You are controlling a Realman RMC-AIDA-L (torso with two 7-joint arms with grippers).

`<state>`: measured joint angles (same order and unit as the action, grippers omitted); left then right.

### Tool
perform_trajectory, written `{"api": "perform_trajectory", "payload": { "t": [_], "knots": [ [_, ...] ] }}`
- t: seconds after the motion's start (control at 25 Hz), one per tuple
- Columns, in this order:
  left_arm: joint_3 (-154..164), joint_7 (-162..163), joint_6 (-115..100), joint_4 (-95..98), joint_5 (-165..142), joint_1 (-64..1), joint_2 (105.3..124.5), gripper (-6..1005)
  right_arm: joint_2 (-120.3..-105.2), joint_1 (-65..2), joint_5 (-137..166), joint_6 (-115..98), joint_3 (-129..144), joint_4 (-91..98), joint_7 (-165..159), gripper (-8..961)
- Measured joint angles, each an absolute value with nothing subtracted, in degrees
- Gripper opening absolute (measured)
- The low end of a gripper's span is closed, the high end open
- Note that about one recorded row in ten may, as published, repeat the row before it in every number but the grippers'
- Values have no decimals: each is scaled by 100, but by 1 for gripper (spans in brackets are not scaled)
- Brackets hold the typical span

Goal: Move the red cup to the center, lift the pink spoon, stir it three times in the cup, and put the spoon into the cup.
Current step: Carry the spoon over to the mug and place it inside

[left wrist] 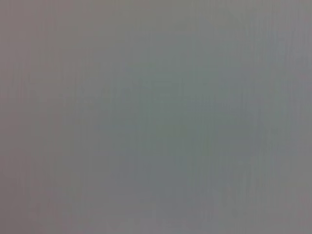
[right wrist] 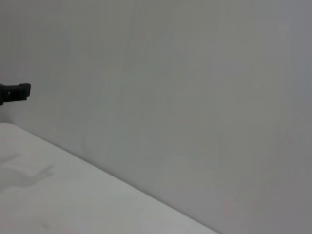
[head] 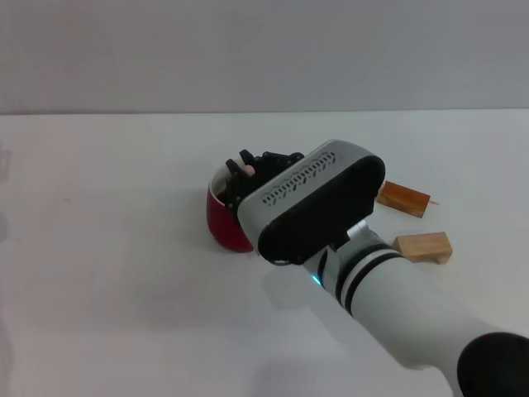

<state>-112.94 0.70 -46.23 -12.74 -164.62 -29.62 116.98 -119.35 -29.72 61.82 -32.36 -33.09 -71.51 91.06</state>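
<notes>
Near the middle of the white tabletop (head: 107, 273) — the red cup (head: 223, 222): a rounded dark-red ceramic mug, upright, its white inside showing only as a thin sliver at the rim; the rest of the mouth is covered from the head view.

Right gripper (head: 252, 175): black, hanging directly over the cup's mouth, reaching in from the robot's right on a white arm with a large grey-and-black wrist housing. Its jaws sit close together around a small pale pink patch; this looks like the handle of the pink spoon (head: 249, 170), held above the cup's opening. The spoon's metal bowl is hidden, so whether it reaches into the cup cannot be told.

A popsicle and a wooden block, on the tabletop to the robot's right of the cup:
- orange-brown popsicle (head: 404, 198), farther back, just beside the wrist housing;
- pale block (head: 423, 246), nearer the robot, close to the arm.

Left gripper: not seen in any view; the left wrist view shows a plain grey field only.

Right wrist view: bare wall and a strip of tabletop, with a small black part at one edge.
</notes>
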Motion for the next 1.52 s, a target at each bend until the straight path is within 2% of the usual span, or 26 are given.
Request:
{"api": "perform_trajectory", "payload": {
  "t": [0.36,0.92,1.52],
  "knots": [
    [-11294,70,-4638,-1274,-16452,-2985,11712,844,-11934,-3099,6178,-3248,-3584,-6961,9088,143],
    [-11294,70,-4641,-1275,-16459,-2989,11716,843,-11900,-2734,6178,-3230,-3265,-7343,9126,153],
    [-11294,70,-4658,-1279,-16459,-2985,11716,843,-11951,-3259,6178,-2777,-3572,-6747,9071,165]
  ]
}}
